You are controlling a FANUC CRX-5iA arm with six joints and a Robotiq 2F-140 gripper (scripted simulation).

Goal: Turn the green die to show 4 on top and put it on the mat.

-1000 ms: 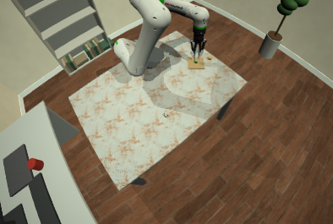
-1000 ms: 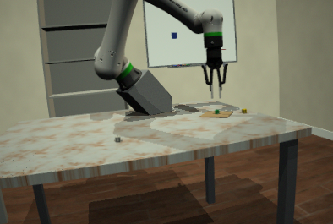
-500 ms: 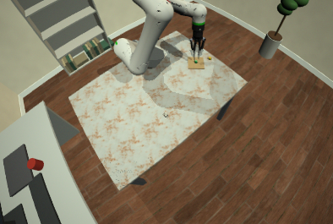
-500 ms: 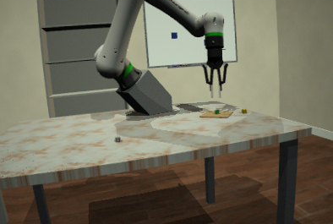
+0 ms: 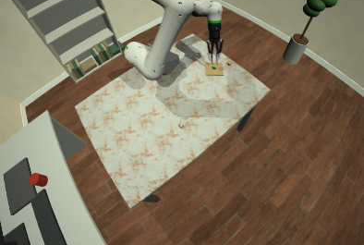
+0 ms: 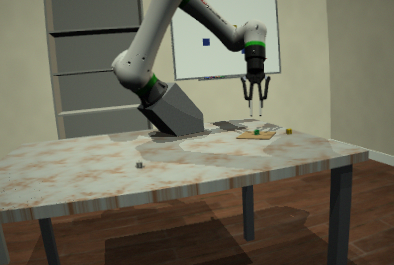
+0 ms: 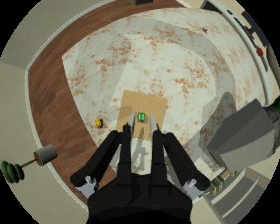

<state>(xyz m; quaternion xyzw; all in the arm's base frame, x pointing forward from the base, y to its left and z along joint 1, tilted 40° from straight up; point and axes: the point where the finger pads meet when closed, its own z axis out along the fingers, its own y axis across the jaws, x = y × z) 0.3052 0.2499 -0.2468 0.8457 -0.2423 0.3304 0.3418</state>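
Observation:
The small green die (image 5: 213, 67) (image 6: 256, 131) (image 7: 141, 117) sits flat on the tan mat (image 5: 221, 71) (image 6: 247, 136) (image 7: 132, 103) at the far right part of the table. Its top number is too small to read. My gripper (image 5: 214, 60) (image 6: 255, 114) (image 7: 142, 118) hangs straight above the die, well clear of it. Its fingers stand a little apart with nothing between them. A yellow die (image 5: 229, 64) (image 6: 288, 131) (image 7: 99, 121) lies on the table just right of the mat. A grey die (image 5: 181, 126) (image 6: 139, 165) lies far off, near the middle of the table.
The arm's grey base (image 6: 172, 109) stands on the table behind and left of the mat. The table's right edge runs close to the yellow die. A bookshelf (image 6: 92, 59), a whiteboard (image 6: 220, 39) and a potted plant (image 5: 302, 31) stand off the table.

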